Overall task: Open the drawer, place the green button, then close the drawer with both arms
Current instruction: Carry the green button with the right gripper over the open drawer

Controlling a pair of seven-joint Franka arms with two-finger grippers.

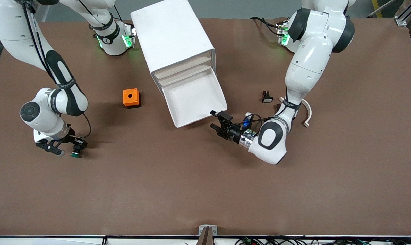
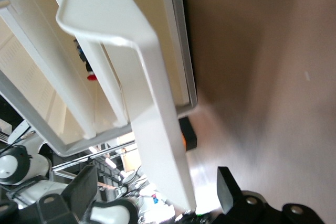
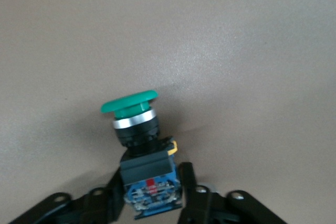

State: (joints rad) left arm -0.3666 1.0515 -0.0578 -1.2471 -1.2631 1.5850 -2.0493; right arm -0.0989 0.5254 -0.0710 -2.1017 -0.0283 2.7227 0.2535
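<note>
The white cabinet [image 1: 176, 41] has one shallow white drawer [image 1: 195, 102] pulled out toward the front camera. My left gripper [image 1: 215, 119] is open at the drawer's front corner, toward the left arm's end of the table. In the left wrist view the drawer's cream front [image 2: 152, 108] runs between the spread fingers [image 2: 228, 187] of the left gripper [image 2: 157, 192]. My right gripper [image 1: 70, 149] is shut on the button [image 1: 76, 153], low over the table near the right arm's end. In the right wrist view the right gripper [image 3: 152, 195] clamps the button's blue body [image 3: 149, 182], its green cap [image 3: 129, 102] pointing away from the gripper.
An orange cube with a hole [image 1: 131, 98] sits beside the cabinet toward the right arm's end. A small black-and-white switch part [image 1: 267, 97] and a cream curved piece [image 1: 307, 115] lie by the left arm. Two closed drawer fronts [image 1: 183, 69] show above the open drawer.
</note>
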